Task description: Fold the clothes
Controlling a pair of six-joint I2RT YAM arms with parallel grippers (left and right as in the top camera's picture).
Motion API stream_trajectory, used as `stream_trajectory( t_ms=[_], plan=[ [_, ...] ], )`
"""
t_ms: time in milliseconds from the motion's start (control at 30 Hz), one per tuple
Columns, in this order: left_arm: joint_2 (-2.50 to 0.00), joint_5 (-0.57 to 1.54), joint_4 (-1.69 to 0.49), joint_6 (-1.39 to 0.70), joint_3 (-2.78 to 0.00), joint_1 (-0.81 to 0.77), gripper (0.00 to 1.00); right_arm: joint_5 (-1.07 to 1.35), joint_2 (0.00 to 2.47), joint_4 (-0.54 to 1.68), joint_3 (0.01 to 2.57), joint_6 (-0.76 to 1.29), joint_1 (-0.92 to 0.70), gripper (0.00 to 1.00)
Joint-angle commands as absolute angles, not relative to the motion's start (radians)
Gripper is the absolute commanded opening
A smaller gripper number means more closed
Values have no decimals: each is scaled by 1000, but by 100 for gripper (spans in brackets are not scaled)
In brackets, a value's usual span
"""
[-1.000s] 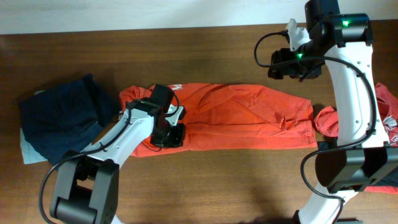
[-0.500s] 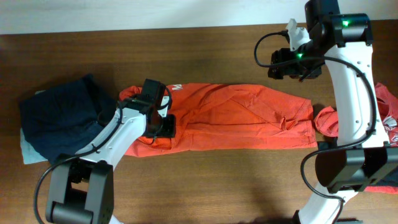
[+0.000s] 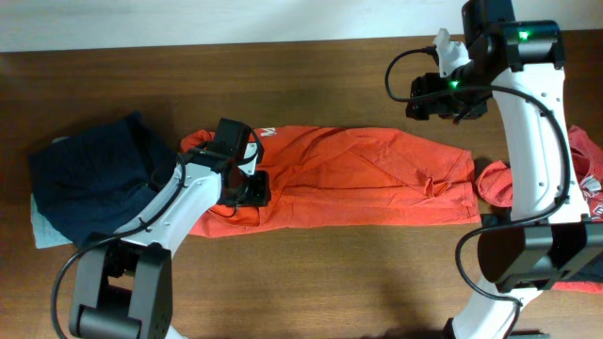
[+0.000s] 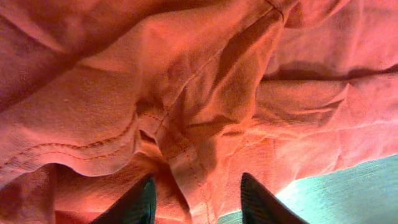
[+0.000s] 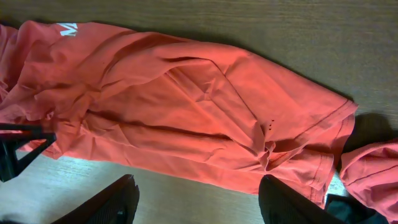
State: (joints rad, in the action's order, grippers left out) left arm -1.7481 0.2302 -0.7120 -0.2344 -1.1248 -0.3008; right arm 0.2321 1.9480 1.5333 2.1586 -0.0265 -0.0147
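Note:
An orange-red T-shirt (image 3: 358, 174) lies spread lengthwise across the middle of the table, with white lettering (image 3: 267, 133) near its left end. My left gripper (image 3: 251, 191) is low over that left end. In the left wrist view its fingers stand apart (image 4: 198, 202), with a seamed fold of the shirt (image 4: 186, 155) running between them, unpinched. My right gripper (image 3: 416, 98) hovers high above the back right of the shirt. It is open (image 5: 199, 202), with nothing between its fingers and the shirt (image 5: 186, 106) far below.
A pile of dark navy clothes (image 3: 89, 184) lies at the left on a pale grey-green piece (image 3: 41, 224). More orange-red clothes (image 3: 586, 184) sit bunched at the right edge, behind the right arm. Bare wooden table (image 3: 311, 273) runs along the front.
My left gripper let go of the shirt's front-left edge, moved a little back and to the left, and its jaws opened. The right arm has not moved.

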Motion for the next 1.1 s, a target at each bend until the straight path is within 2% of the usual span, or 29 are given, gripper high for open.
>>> stream_trajectory(
  t_ms=[0, 67, 100, 167, 433, 533, 600, 700, 867, 1067],
  plan=[
    [-1748, 260, -711, -247, -1129, -312, 28, 223, 1950, 1533, 2156, -24, -13, 67],
    [-1751, 259, -711, -247, -1129, -324, 29, 224, 1950, 1533, 2156, -24, -13, 66],
    [-1752, 258, -712, -247, -1129, -328, 36, 224, 1950, 1534, 2156, -24, -13, 66],
    [-1755, 257, -711, -247, -1127, -333, 41, 223, 1950, 1537, 2156, -24, -13, 66],
    [-1779, 187, -699, -288, -1127, -336, 42, 223, 1950, 1541, 2156, -25, -13, 66],
    [-1785, 205, -698, -288, -1127, -340, 27, 224, 1950, 1541, 2156, -24, -13, 66],
    [-1786, 248, -688, -287, -1127, -351, 11, 224, 1950, 1541, 2156, -25, -13, 66],
    [-1786, 302, -670, -287, -1127, -368, 2, 224, 1950, 1541, 2156, -25, -13, 66],
    [-1786, 416, -682, -287, -1127, -407, 0, 224, 1950, 1542, 2156, -24, -13, 66],
    [-1786, 424, -747, -287, -1127, -440, 1, 224, 1950, 1542, 2156, -24, -13, 66]
  ],
)
